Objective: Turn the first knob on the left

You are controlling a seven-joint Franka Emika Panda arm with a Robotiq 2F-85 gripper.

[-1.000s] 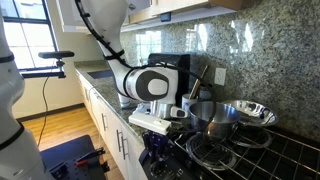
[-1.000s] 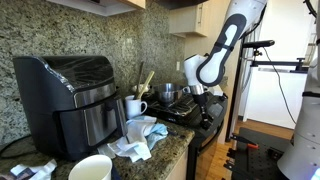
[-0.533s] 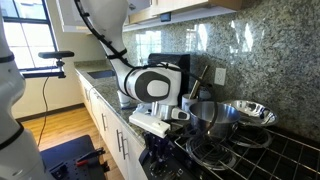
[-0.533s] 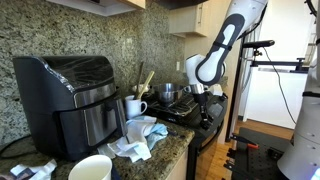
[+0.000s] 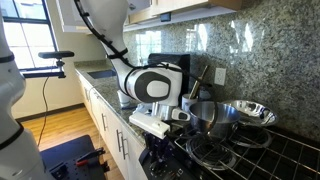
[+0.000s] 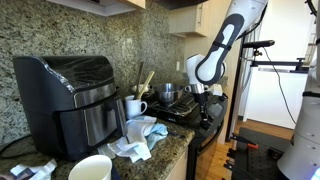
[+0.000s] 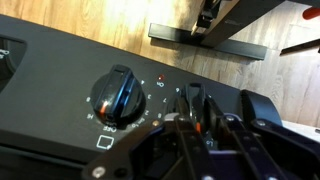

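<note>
In the wrist view a black stove control panel (image 7: 60, 70) fills the frame. One black knob with a blue-orange sheen (image 7: 115, 95) stands free at the left. A second knob (image 7: 197, 97), with an orange mark, sits between my gripper's fingers (image 7: 197, 114), which press on both its sides. In both exterior views the gripper (image 5: 157, 138) (image 6: 207, 103) is down at the front of the stove top, about level with the counter, and the knobs themselves are hidden by the arm.
Metal pots (image 5: 245, 113) and grates sit on the stove top near the gripper. A black air fryer (image 6: 70, 95), a white mug (image 6: 133, 107), a crumpled cloth (image 6: 135, 138) and a white cup (image 6: 92, 168) stand on the granite counter.
</note>
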